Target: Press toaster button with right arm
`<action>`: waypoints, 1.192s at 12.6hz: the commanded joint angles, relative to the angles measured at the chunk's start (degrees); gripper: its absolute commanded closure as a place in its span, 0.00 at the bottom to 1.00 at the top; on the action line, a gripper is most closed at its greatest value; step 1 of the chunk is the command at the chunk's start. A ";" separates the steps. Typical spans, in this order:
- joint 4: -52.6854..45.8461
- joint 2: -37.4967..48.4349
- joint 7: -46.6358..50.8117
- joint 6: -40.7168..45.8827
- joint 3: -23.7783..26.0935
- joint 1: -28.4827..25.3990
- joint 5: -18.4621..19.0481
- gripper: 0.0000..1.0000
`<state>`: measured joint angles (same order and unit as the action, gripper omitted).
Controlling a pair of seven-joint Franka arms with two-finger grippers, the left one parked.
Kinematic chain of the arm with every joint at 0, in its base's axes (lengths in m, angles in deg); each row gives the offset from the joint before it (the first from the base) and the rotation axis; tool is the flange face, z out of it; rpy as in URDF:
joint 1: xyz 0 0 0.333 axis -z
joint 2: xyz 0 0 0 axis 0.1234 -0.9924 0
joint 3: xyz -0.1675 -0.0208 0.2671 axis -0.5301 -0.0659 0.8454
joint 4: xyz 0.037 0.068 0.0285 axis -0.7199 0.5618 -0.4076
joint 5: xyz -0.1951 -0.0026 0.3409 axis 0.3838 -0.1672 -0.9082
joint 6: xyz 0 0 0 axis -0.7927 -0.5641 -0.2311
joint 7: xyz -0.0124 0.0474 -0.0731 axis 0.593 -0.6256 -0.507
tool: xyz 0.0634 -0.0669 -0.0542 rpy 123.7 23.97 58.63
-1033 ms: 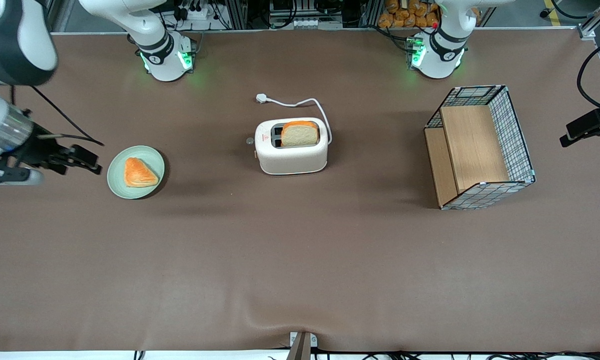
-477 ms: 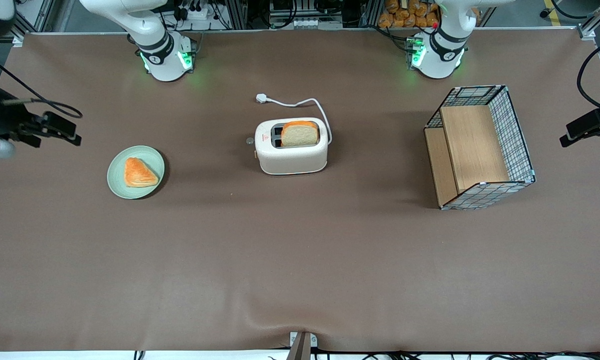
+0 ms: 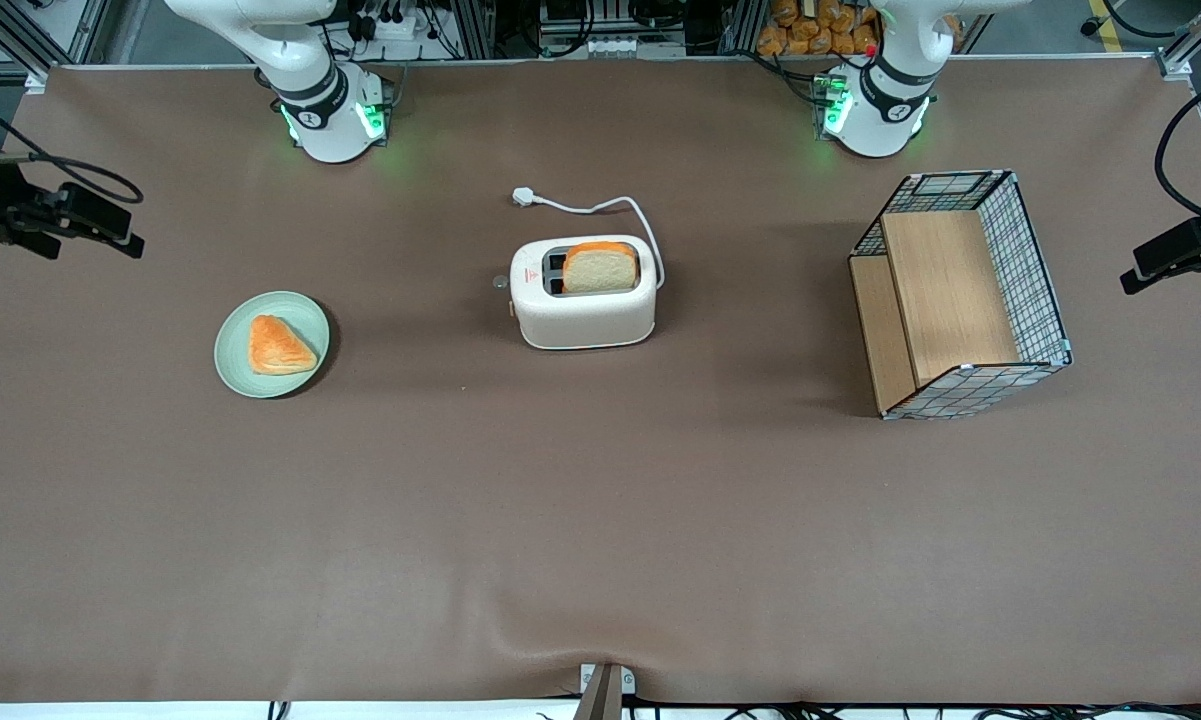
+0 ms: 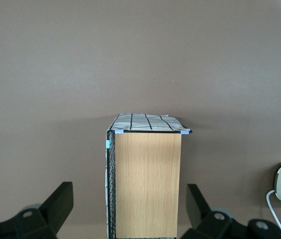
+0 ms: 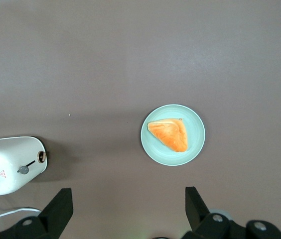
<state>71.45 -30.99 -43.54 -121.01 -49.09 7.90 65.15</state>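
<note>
Toaster [image 3: 583, 293] mid-table, long axis running arm-to-arm; toaster button [image 3: 500, 282] faces working arm's end. Gripper [image 3: 88, 222], fingers apart, at table edge w/ nothing held, prob. higher than 0.5 s ago.

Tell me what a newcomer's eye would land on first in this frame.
Probably the cream toaster mid-table with a bread slice standing in one slot and its small grey toaster button on the end facing the working arm. Next, the orange pastry on a green plate, and the gripper open, high at the working arm's end, well away from the toaster.
</note>
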 commanded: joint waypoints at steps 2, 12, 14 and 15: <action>2.14 1.86 1.08 0.02 1.21 1.39 1.06 0.00; 2.32 1.86 -0.50 -0.42 1.38 1.56 3.95 0.00; 2.76 2.04 -0.24 0.89 1.30 1.74 4.05 0.00; 2.85 1.95 0.11 0.90 1.30 1.65 4.05 0.00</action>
<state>72.49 -30.61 -43.44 -120.29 -48.95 8.27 67.97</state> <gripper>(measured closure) 0.000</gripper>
